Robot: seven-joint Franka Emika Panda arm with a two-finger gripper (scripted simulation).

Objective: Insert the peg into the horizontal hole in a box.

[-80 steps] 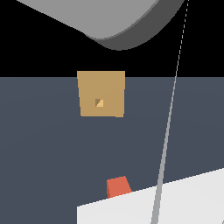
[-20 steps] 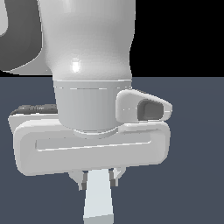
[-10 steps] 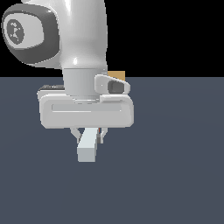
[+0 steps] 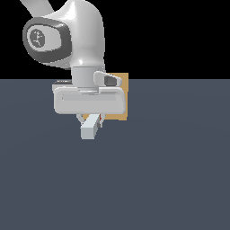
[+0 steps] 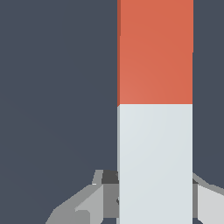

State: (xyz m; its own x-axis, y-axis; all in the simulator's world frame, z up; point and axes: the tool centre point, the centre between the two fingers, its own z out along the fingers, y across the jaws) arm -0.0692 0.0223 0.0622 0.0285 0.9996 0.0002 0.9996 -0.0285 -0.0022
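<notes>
My gripper is shut on the peg, whose pale end points toward the camera in the exterior view, with a sliver of red showing behind it. The wrist view shows the peg lengthwise, red-orange half far from the hand and white half between the grey fingers. The tan box stands right behind the hand, mostly covered by it; only its edge on the exterior view's right and a lower strip show. The hole is hidden behind the hand.
The dark grey-blue floor spreads all around. The white arm and its wrist joint rise above the hand on the exterior view's left.
The arm has drawn away from the camera toward the box, carrying the peg with it. The hand now overlaps the box's face. The grip has stayed the same.
</notes>
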